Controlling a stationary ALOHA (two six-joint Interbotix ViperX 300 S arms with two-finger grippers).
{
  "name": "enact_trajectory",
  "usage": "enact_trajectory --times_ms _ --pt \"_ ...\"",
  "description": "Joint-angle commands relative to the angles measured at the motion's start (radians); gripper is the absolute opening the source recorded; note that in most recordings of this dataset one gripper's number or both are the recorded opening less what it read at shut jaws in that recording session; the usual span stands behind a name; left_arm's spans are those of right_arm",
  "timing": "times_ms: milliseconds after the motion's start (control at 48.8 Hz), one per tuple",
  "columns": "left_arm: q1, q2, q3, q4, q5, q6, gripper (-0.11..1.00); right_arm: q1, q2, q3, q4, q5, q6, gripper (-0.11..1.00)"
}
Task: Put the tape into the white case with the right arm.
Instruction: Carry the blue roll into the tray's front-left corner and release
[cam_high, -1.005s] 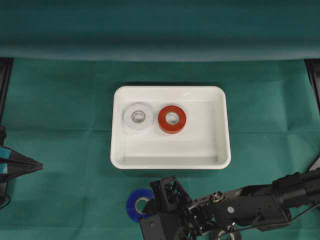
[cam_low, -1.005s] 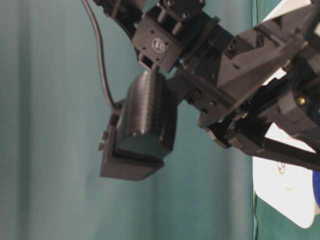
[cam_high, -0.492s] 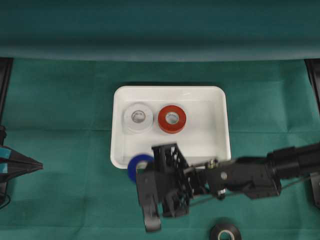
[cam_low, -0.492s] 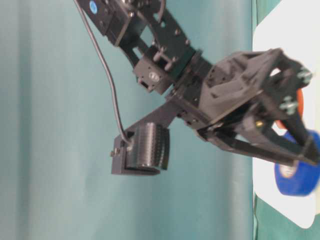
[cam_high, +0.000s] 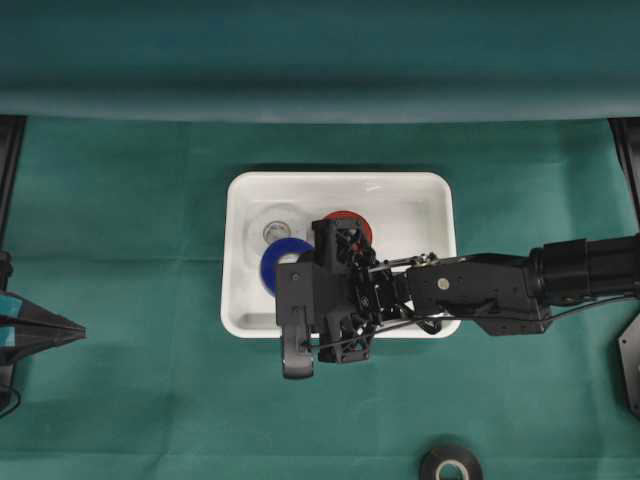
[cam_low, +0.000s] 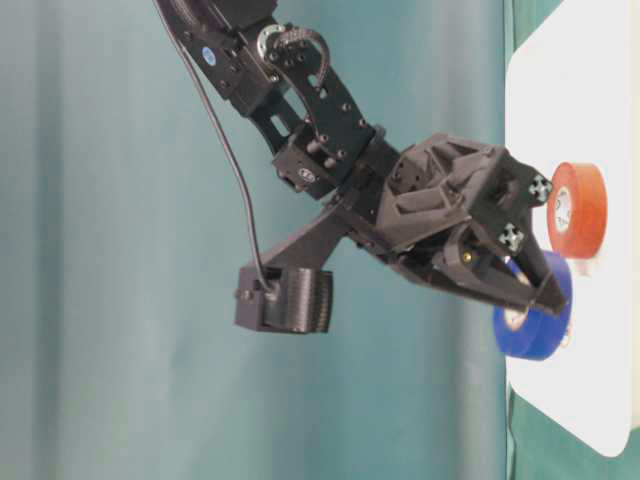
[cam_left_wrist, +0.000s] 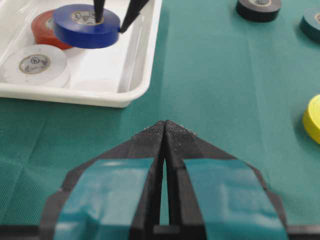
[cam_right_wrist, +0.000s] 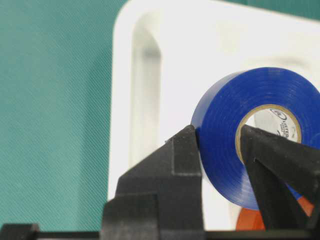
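Clamped on the blue tape roll (cam_right_wrist: 250, 150), our right gripper (cam_right_wrist: 220, 150) has one finger inside the core and one on the outer wall. We see the roll above the white case (cam_high: 438, 200), apparently lifted clear of its floor, though no view settles that. Inside the case lie a white roll (cam_left_wrist: 35, 64) and a red roll (cam_low: 577, 209). Left of the case, our left gripper (cam_left_wrist: 165, 131) rests closed. A black roll (cam_high: 451, 465) lies below the case.
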Motion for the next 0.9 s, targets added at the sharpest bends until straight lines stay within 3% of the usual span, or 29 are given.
enact_trajectory --times_ms 0,492,615,759,800,882 --pt "0.005 0.008 -0.009 -0.002 -0.005 0.000 0.00 -0.002 -0.038 -0.012 -0.018 -0.032 -0.002 0.01" --pt "0.005 0.008 -0.009 -0.002 -0.005 0.000 0.00 -0.002 -0.026 -0.006 -0.021 -0.054 0.002 0.02" --pt "0.005 0.008 -0.011 -0.002 -0.005 0.000 0.00 0.002 -0.026 -0.002 -0.021 -0.048 0.005 0.25" --pt "0.005 0.008 -0.011 -0.002 -0.005 0.000 0.00 0.003 -0.026 0.000 -0.021 -0.049 0.006 0.67" --pt "0.005 0.008 -0.009 -0.002 -0.005 0.000 0.00 0.003 -0.026 0.002 -0.021 -0.048 0.008 0.69" --pt "0.005 0.008 -0.009 -0.002 -0.005 0.000 0.00 0.003 -0.026 0.003 -0.021 -0.048 0.009 0.62"
